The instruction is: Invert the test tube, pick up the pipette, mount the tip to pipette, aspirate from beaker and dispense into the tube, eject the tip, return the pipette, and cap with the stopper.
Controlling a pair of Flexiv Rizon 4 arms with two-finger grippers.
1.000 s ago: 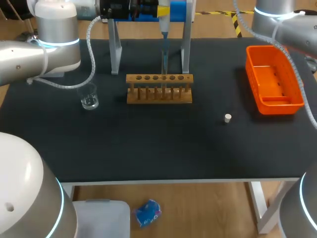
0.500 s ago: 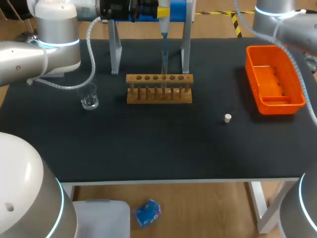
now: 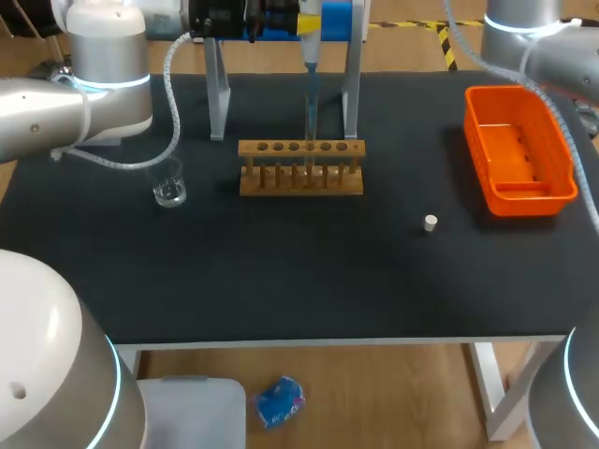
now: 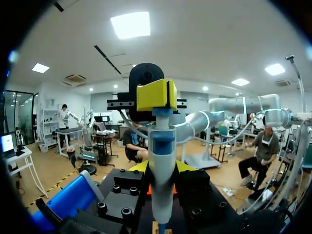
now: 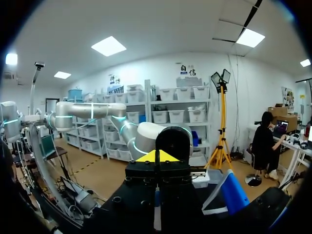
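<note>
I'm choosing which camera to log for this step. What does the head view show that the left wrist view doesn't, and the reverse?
Only the head view: the table laid out whole, with the beaker to one side of the rack, the stopper lying alone on the other, and the pipette pointing down at the rack's holes.
Only the left wrist view: the left claw closed around the pipette, whose blue window and body show up close.
Both: the pipette, upright.

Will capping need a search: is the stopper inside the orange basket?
No, the stopper lies on the bare table, apart from the orange basket.
</note>
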